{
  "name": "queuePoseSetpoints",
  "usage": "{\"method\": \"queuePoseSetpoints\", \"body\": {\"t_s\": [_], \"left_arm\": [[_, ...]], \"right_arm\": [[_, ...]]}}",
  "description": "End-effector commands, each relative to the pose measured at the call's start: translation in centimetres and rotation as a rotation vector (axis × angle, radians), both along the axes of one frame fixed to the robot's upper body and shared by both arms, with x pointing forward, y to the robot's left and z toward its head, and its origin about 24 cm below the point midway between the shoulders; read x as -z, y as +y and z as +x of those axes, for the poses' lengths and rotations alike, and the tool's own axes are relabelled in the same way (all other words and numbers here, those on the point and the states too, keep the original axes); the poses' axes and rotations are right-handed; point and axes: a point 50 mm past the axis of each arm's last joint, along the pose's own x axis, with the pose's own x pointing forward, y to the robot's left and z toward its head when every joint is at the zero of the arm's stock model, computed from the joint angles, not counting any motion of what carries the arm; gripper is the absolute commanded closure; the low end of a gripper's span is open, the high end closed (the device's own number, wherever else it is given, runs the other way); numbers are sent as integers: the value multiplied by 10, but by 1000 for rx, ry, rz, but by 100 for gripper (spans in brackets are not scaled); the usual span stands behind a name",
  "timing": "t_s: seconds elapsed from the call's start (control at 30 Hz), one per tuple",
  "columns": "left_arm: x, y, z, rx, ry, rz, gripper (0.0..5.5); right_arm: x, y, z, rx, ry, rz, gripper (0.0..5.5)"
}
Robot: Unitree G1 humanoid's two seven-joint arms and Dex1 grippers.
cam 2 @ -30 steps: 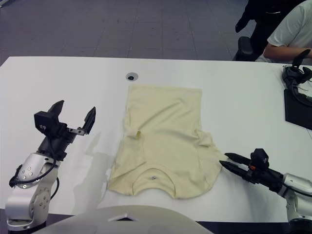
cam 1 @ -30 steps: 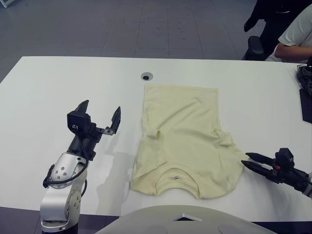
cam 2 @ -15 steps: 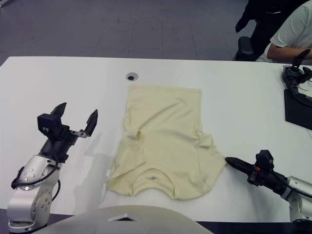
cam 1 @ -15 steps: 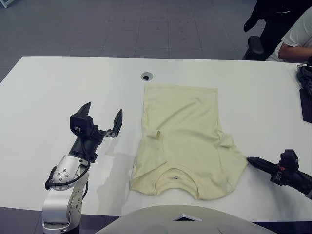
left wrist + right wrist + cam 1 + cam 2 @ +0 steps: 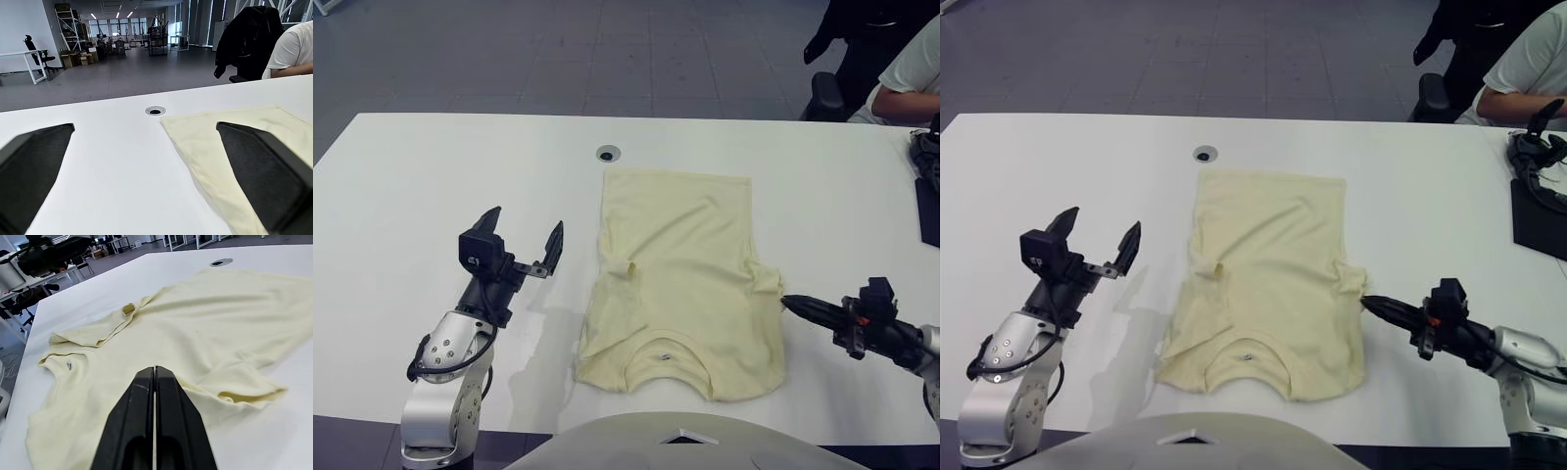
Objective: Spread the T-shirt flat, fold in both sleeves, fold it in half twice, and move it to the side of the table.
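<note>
A pale yellow T-shirt point(image 5: 680, 264) lies on the white table point(image 5: 431, 166), collar toward me and hem toward the far side. Its left sleeve is folded in over the body. My right gripper point(image 5: 787, 303) is at the shirt's right edge, low over the table, shut on the right sleeve; the right wrist view has its fingers point(image 5: 168, 401) pressed together over the fabric point(image 5: 195, 323). My left gripper point(image 5: 524, 220) is raised above bare table to the left of the shirt, open with nothing between its fingers point(image 5: 34, 166).
A round cable hole point(image 5: 607, 153) sits just beyond the shirt's far left corner. Black equipment point(image 5: 928, 186) lies at the table's right edge, where a person sits behind it. Bare table stretches to the left and the far side.
My right gripper shut at the right sleeve's edge, then moved left, drawing the sleeve in so the shirt's right edge is now straighter. The left gripper drifted slightly right and lower.
</note>
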Motion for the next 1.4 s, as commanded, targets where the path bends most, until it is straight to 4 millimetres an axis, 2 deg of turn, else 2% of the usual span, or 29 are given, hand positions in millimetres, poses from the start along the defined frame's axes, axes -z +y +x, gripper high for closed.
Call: {"method": "queuePoseSetpoints", "body": {"t_s": [0.03,0.27,0.6,0.93,1.07,1.1,1.17,1.27,1.33,1.4], "left_arm": [[6,-2,0,6,18,7,10],[10,-4,-3,8,30,0,10],[14,-7,-4,8,38,-4,10],[16,-8,-4,19,44,2,10],[15,-7,-4,20,36,39,10],[14,-5,-4,20,19,114,10],[12,3,-4,52,-49,439,10],[18,5,-6,245,-164,931,10],[24,3,-14,403,-212,1069,10],[33,1,-26,545,-247,1182,10]], "right_arm": [[2,21,6,-67,-32,-1,547],[8,50,12,-165,-75,-5,547],[19,62,9,-195,-83,-24,547],[16,75,6,-233,-93,29,397],[11,71,9,-189,-124,18,336],[7,65,14,-133,-158,7,315],[-2,46,23,11,-258,-52,278],[-17,29,23,107,-401,-123,231],[-27,19,30,191,-549,-199,200],[-25,9,29,173,-662,-391,166]]}}
